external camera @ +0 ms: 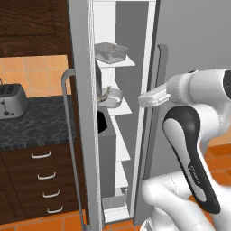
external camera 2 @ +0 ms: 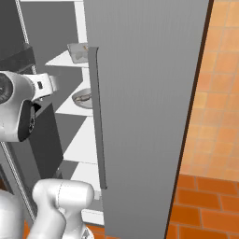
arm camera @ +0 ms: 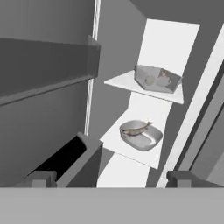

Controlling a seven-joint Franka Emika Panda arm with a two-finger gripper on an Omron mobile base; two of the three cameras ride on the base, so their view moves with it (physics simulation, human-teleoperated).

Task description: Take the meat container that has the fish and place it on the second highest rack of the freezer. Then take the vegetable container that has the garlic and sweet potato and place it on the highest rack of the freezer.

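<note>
Both containers already sit inside the freezer: the bowl with the fish rests on the second highest rack, and the angular tray with the garlic and sweet potato sits on the highest rack, so the task looks close to finished. The tool is released, its tips spread wide with nothing between them, hanging outside the shelves and aimed in at them. The sensible step now seems to be to draw the arm straight back out along the open gap, keeping the tool level so it brushes neither the freezer door with its long handle nor the dark bin low at the left. The vegetables show only as small pale lumps, too blurred to tell apart. In the right base view the door hides only the right part of both containers, and how deep they sit on their racks cannot be judged.
</note>
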